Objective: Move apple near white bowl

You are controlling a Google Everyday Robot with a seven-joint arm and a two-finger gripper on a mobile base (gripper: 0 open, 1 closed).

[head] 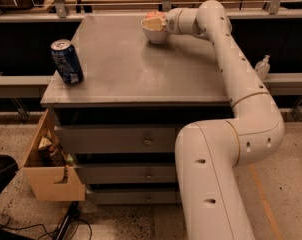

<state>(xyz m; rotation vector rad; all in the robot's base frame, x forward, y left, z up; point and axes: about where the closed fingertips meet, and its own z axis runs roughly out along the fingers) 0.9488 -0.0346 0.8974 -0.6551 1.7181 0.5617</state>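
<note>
The white bowl [156,34] stands at the far edge of the grey table [136,69], right of centre. My gripper [155,22] reaches in from the right and sits at the bowl's rim. It is shut on the apple [155,16]. Only a reddish and yellowish patch of the apple shows at the gripper tip, over the bowl's rim; the rest is hidden by the gripper and the bowl.
A blue soda can [67,61] stands upright near the table's left front corner. My white arm [241,79] runs along the table's right side. A cardboard box [48,166] with items hangs at the lower left, beside the drawers [146,141].
</note>
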